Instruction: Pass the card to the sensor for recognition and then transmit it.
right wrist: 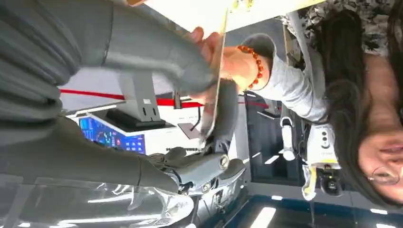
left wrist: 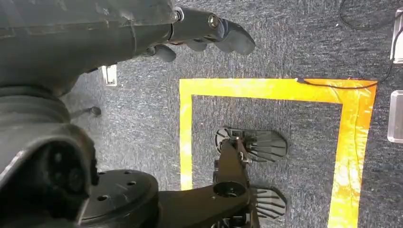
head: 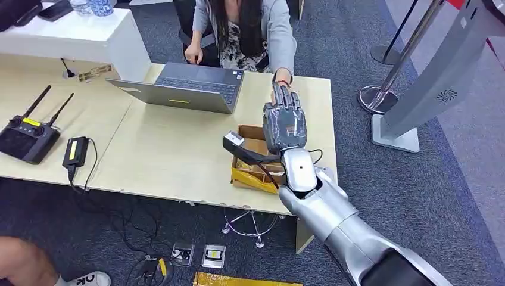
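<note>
My right hand (head: 284,122) reaches out over the far side of the light wooden table (head: 161,155), palm side away from the head camera. In the right wrist view a thin pale card (right wrist: 215,80) shows edge-on, pinched between my grey thumb (right wrist: 180,66) and a dark finger (right wrist: 228,111). A seated person's hand (right wrist: 228,59) with an orange bead bracelet also touches the card; the same hand (head: 280,78) meets my fingertips. A black piece with a white tip (head: 234,140) juts from my wrist over an open cardboard box (head: 253,164). My left hand (left wrist: 209,28) hangs over the carpet, holding nothing.
An open laptop (head: 193,86) sits in front of the person. A black remote with antennas (head: 27,137) and a black charger (head: 76,152) lie at the table's left. A stanchion post (head: 381,89) and a grey kiosk (head: 429,83) stand on the right.
</note>
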